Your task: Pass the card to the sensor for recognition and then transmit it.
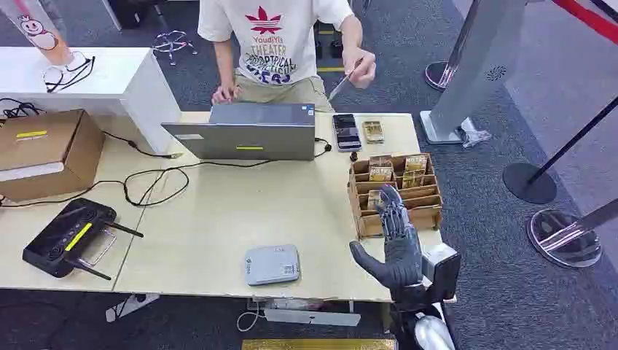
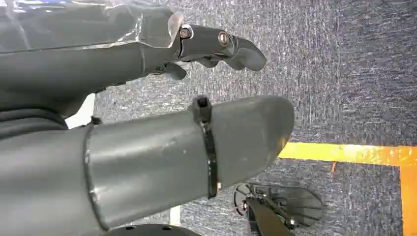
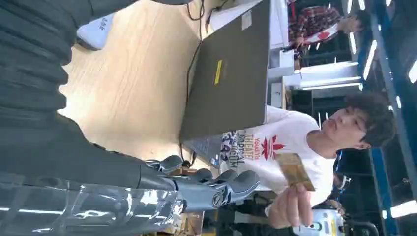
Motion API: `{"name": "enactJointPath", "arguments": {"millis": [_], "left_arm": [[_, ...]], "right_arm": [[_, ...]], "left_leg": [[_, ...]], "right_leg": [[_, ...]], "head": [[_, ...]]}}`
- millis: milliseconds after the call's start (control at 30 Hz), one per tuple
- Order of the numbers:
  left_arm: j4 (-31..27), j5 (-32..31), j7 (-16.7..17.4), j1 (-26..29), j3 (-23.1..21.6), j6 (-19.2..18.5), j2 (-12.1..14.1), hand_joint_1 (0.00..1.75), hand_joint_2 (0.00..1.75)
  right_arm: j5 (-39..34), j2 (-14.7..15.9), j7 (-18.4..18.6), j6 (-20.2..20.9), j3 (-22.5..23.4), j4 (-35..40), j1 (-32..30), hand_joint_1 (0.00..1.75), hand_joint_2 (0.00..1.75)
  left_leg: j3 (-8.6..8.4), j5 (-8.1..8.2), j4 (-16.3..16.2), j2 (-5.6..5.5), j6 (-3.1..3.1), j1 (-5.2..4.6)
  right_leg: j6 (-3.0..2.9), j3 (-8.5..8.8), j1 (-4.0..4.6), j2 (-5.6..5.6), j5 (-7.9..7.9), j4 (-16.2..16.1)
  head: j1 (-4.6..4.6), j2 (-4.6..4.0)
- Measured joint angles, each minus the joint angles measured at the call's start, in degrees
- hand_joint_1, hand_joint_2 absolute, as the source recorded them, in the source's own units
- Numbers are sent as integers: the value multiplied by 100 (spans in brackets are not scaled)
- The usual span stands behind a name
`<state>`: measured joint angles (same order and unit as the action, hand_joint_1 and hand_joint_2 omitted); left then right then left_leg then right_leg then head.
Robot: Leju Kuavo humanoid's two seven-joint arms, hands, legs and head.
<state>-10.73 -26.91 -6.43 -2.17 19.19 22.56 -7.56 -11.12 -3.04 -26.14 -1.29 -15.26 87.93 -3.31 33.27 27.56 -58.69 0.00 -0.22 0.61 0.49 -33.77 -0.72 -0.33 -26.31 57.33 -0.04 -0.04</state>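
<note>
Far left of head view: cardboard box (image 1: 44, 152), black remote controller on bench (image 1: 218, 219). Centre: grey laptop (image 1: 244, 131), lid toward camera; small grey sensor (image 1: 272, 264) flat near front edge. Right of centre: phone (image 1: 346, 131); wooden card rack (image 1: 397, 191) with cards in slots. Lower right: right hand (image 1: 397, 237) raised before rack, fingers apart, grasping nothing. Top right: card (image 3: 294, 172) pinched in person's hand (image 1: 361, 67), above bench, apart from sensor. Left hand (image 2: 216, 46) over carpet, fingers extended, released.
</note>
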Motion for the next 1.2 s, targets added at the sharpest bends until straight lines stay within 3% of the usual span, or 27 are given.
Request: {"name": "enactJointPath", "arguments": {"millis": [233, 500, 733, 1200], "left_arm": [[0, -81, 90, -7, 0, -42, 2, 0, 0], [0, -175, 172, -27, -11, -124, 2, 0, 0], [0, -269, 343, -126, -61, -203, 31, 0, 0], [0, -216, 350, -143, -59, -100, 59, 0, 0]], "right_arm": [[540, 4, -107, -234, -4, 18, 12, 0, 175], [2270, 92, -385, -1171, -96, 195, 393, 0, 175], [3369, 177, -309, -1665, -336, 134, 1017, 0, 175], [5440, 275, -11, -3051, -1146, -1089, 2464, 0, 175]], "left_leg": [[0, 0, 0, 0, 0, 0], [-1, -1, 0, 2, 0, 0], [-3, -2, 0, 3, -2, 1], [-4, -3, 0, 5, -2, 0]], "right_leg": [[0, 0, 0, 0, 0, 0], [0, 1, 0, 1, 1, 0], [-3, 2, 0, 2, 3, 1], [-4, 1, 0, 9, 4, 1]], "head": [[0, 0], [2, 0], [0, 0], [0, 0]]}}
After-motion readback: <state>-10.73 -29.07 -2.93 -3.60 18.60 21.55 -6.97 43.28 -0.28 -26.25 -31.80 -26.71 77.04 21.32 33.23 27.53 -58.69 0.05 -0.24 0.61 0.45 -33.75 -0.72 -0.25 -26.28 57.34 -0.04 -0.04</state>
